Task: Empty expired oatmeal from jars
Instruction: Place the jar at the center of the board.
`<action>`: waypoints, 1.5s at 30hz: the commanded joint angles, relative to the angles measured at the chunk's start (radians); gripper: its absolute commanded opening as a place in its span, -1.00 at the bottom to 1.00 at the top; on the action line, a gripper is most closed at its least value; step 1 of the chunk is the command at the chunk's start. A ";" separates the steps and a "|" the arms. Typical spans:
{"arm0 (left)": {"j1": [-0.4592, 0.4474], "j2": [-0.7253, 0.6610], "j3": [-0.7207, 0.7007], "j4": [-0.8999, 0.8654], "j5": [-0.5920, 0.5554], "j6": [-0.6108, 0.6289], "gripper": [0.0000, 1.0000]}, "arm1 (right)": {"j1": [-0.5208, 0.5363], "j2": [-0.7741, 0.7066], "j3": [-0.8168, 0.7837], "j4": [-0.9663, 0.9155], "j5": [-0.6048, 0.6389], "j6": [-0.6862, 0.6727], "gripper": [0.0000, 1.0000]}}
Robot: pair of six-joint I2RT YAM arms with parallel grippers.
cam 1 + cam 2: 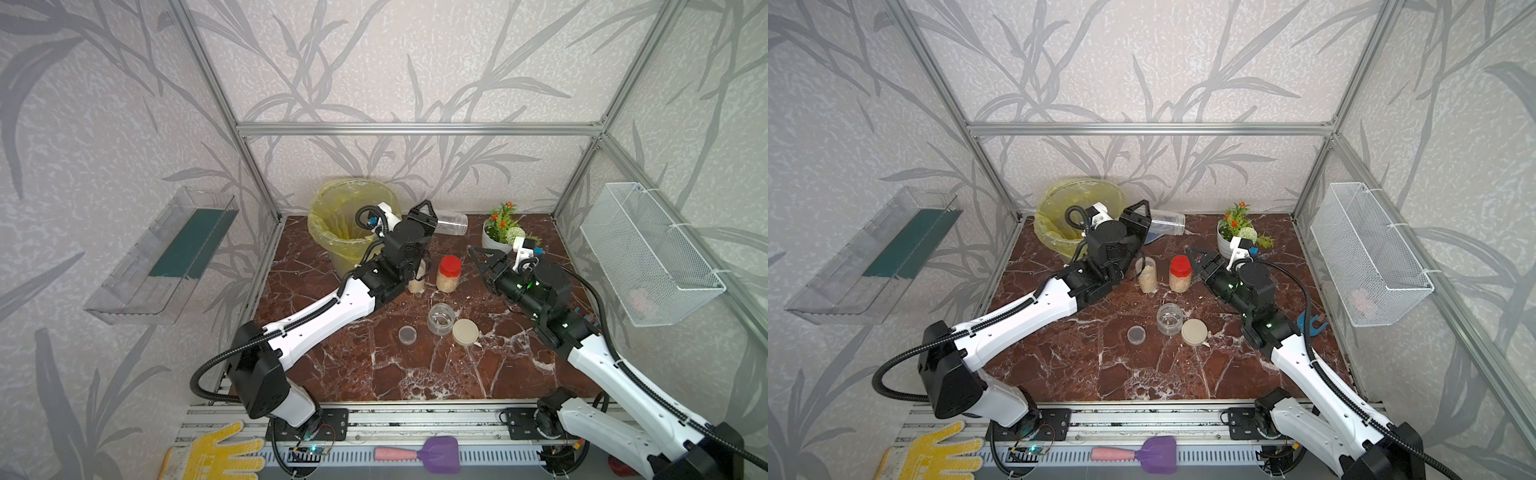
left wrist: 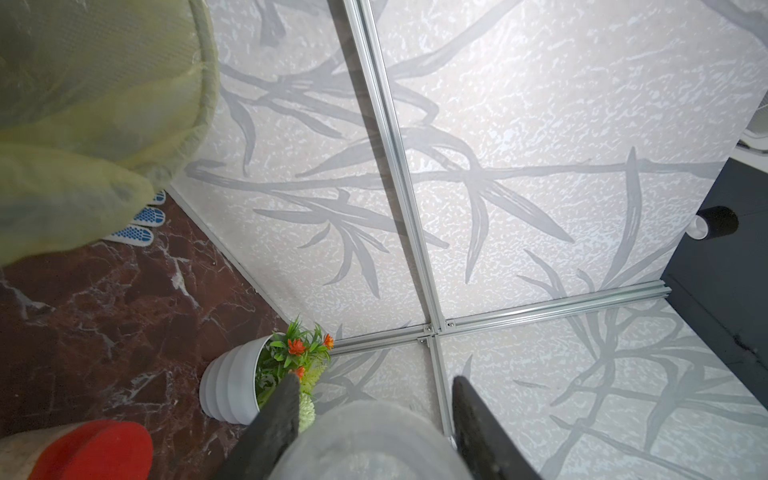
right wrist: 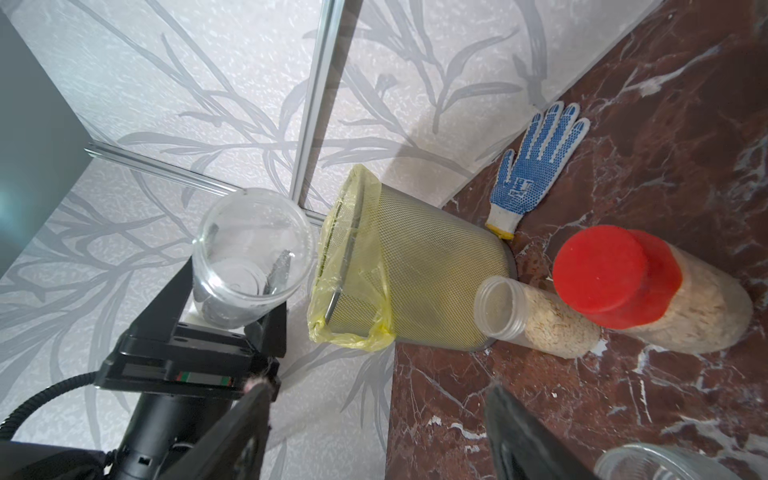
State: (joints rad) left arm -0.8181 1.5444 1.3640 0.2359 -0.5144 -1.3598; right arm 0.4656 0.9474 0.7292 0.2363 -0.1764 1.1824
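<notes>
DESK: What does the left gripper (image 2: 376,380) have?

PHOTOGRAPHER: It is clamped narrow on an empty clear slim plastic jar (image 1: 453,224), held on its side in the air, just beside the rim of the grey mesh bin (image 1: 345,224) with a crinkled yellow plastic liner. The jar's mouth points away from the bin, toward the white ribbed flower pot (image 1: 494,240). In the left wrist view 2 black fingers (image 2: 278,415) press the jar's smooth curved wall.

DESK: And the right gripper (image 3: 378,386)?

PHOTOGRAPHER: Jaws wide apart, holding nothing, touching nothing. It hangs above the red-brown, white-veined marble tabletop (image 1: 374,365), near the red-capped clear jar (image 1: 449,274).

DESK: Where is the oatmeal (image 3: 552,326)?

PHOTOGRAPHER: Pale loose flakes fill the red-capped clear jar nearly to its cap and more than half of another slim clear jar (image 3: 536,320) just beside it. Both stand upright mid-table, between the 2 arms. Nearer the front edge, a squat wide clear jar (image 1: 1169,319) stands open with only a few flakes at the bottom. Its round beige lid (image 1: 1194,331) lies flat just beside it; a small round clear lid (image 1: 1136,334) lies on the other side, a little apart.

DESK: Anything else?

PHOTOGRAPHER: A white knit glove (image 3: 536,166) with blue dots lies flat by the back wall, just beside the bin.
</notes>
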 commanded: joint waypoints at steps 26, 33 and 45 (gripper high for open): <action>-0.069 0.063 -0.046 0.035 0.067 -0.297 -1.00 | 0.050 0.211 0.102 0.413 0.083 0.006 0.60; -0.074 0.062 -0.056 0.046 0.076 -0.288 -1.00 | 0.051 0.247 0.119 0.425 0.075 0.028 0.50; -0.073 0.040 -0.067 0.002 0.112 -0.241 -0.78 | 0.051 0.241 0.124 0.368 0.098 0.011 -0.21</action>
State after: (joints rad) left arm -0.8852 1.5967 1.3132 0.2951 -0.4255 -1.6470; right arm 0.5137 1.2007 0.8238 0.6094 -0.0929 1.2407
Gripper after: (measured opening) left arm 0.508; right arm 0.558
